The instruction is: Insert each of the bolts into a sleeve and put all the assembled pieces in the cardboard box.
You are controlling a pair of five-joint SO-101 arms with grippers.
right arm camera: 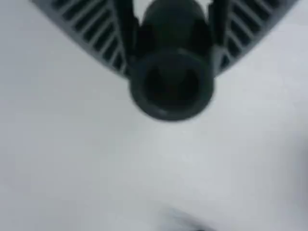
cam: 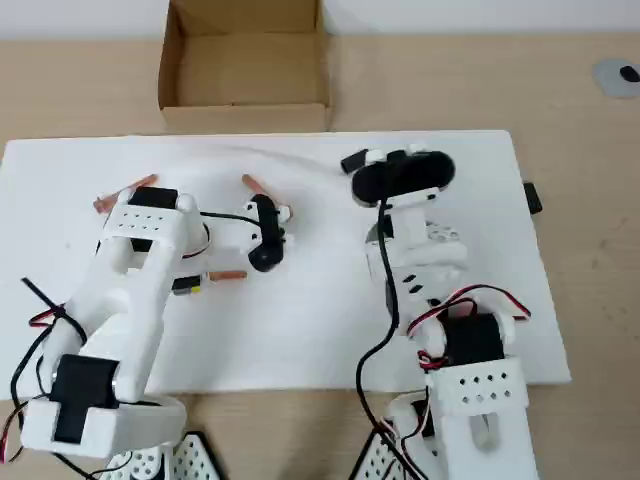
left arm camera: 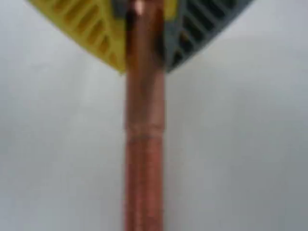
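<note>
Left wrist view: bolt (left arm camera: 144, 144) juts lengthwise from left end effector (left arm camera: 144, 66).

The cardboard box (cam: 245, 117) is set on the table (cam: 80, 100) at the upper middle of the frame, behind the board (cam: 300, 340). A left bolt (cam: 125, 192) and a middle bolt (cam: 256, 186) are laid on the board's upper left, a third bolt (cam: 227, 275) below them, and a sleeve (cam: 352, 160) is found right of centre.

a light brown wooden table (cam: 585, 130) holds a big white board (cam: 310, 330). a grey round thing (cam: 612, 76) sits near one corner.
</note>
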